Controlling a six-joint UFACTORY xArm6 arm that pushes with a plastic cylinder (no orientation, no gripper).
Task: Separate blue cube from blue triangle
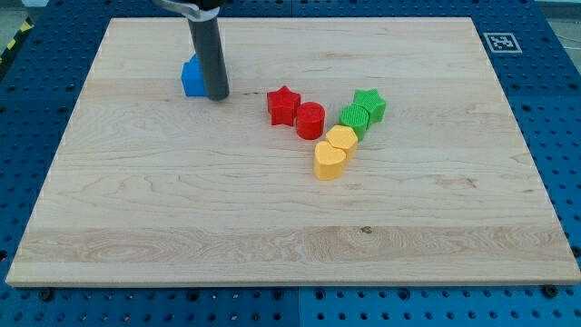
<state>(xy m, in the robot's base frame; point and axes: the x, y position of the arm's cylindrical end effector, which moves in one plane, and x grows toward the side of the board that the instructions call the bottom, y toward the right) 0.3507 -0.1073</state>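
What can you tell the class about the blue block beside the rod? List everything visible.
The blue block looks like matte plastic, with a peaked top and flat front face. It sits on the wooden board near the view's top left. My tip stands right against its right side and hides part of it, so I cannot tell whether this is one block or two, nor its full shape. No block of another colour touches it.

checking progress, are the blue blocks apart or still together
Cannot tell: my tip hides part of the blue blocks, which show as one shape.
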